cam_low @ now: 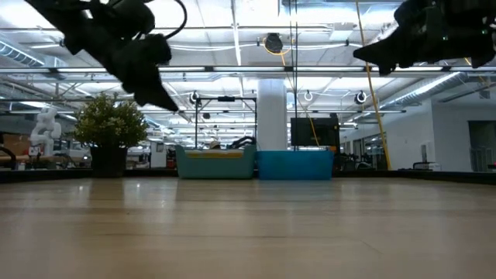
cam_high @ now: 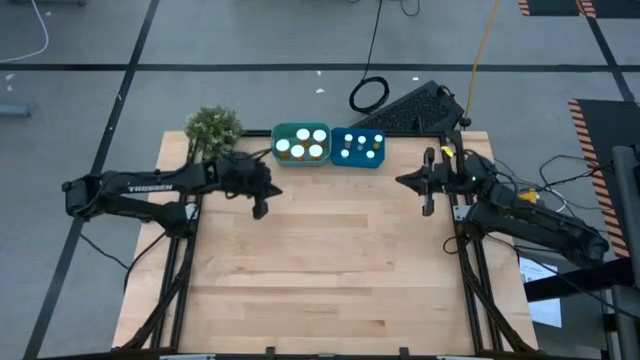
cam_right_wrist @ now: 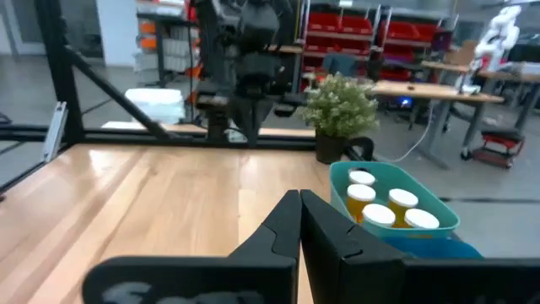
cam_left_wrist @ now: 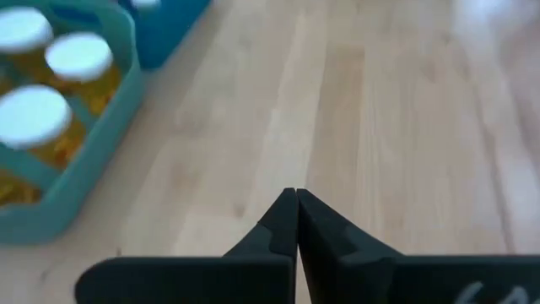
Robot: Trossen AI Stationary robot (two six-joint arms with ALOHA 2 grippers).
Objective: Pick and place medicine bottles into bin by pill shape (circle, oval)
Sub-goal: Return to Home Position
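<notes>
All bottles point(cam_high: 302, 143) sit in the far bins point(cam_high: 290, 160). Both grippers, left point(cam_high: 261, 207) and right point(cam_high: 429, 206), are clenched, holding nothing. A careless swing could knock a bin.

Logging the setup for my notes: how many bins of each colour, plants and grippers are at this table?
Teal bin: 1
Blue bin: 1
Potted plant: 1
Grippers: 2, the left gripper and the right gripper, both shut
Total: 5
</notes>
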